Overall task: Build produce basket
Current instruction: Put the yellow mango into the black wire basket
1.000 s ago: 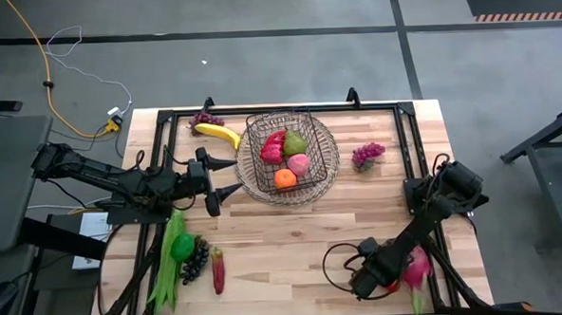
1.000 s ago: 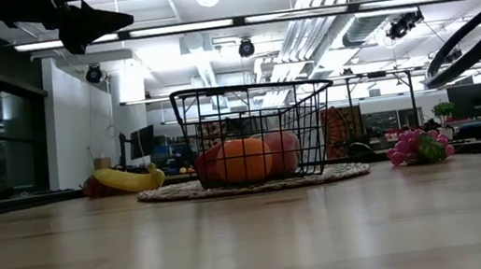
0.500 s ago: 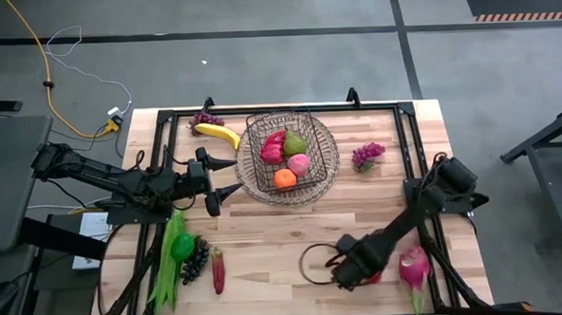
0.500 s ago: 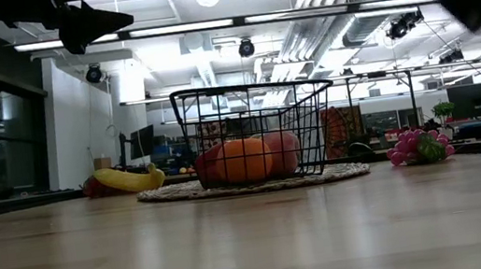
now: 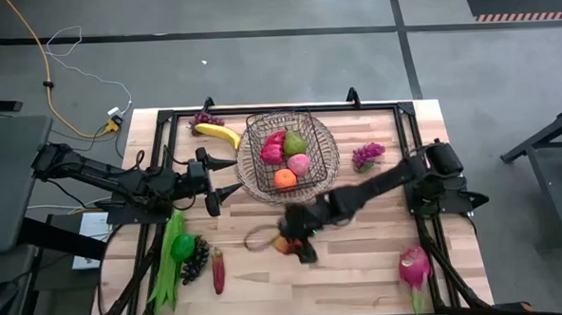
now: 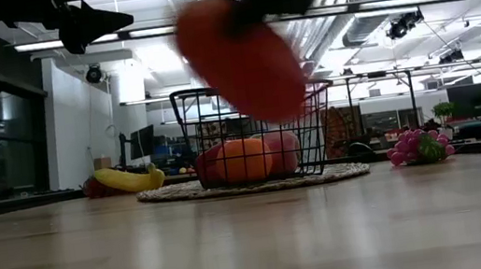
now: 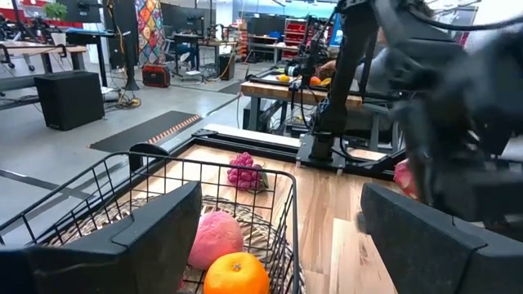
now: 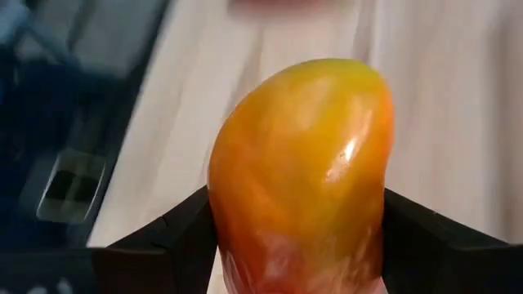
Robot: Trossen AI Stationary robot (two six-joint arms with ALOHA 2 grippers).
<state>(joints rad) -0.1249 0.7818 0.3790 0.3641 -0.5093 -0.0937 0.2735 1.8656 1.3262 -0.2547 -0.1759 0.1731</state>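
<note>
The dark wire basket (image 5: pixel 285 150) stands on a round wicker tray in the far middle of the table. It holds an orange, a green pear, a pink fruit and a red one. My right gripper (image 5: pixel 289 241) hangs over the table's middle, just near of the basket, shut on an orange-red mango (image 8: pixel 302 163), which shows as a red blur (image 6: pixel 239 59) in the low view. My left gripper (image 5: pixel 232 177) stands open and level at the basket's left side, with nothing in it (image 7: pixel 278 237). My right gripper pinches the mango's two opposite sides (image 8: pixel 225 204) between its two fingers (image 8: pixel 188 224). The arm reaches in from the table's right, slanting down. The mango is lifted clear of the table, its rounded end sticking out past the fingers.
A banana (image 5: pixel 218 134) and dark grapes (image 5: pixel 203 119) lie at the far left, and pink grapes (image 5: pixel 367 155) right of the basket. Green beans (image 5: pixel 167 262), a green pepper (image 5: pixel 182 245), dark grapes (image 5: pixel 195 259) and a red piece (image 5: pixel 217 269) lie near left. A dragon fruit (image 5: pixel 414 268) lies near right.
My right gripper has swept from the near right corner beside the dragon fruit toward the table's middle and the basket, rising and rolling its wrist. The mango has come along with it and now hangs clear of the table.
</note>
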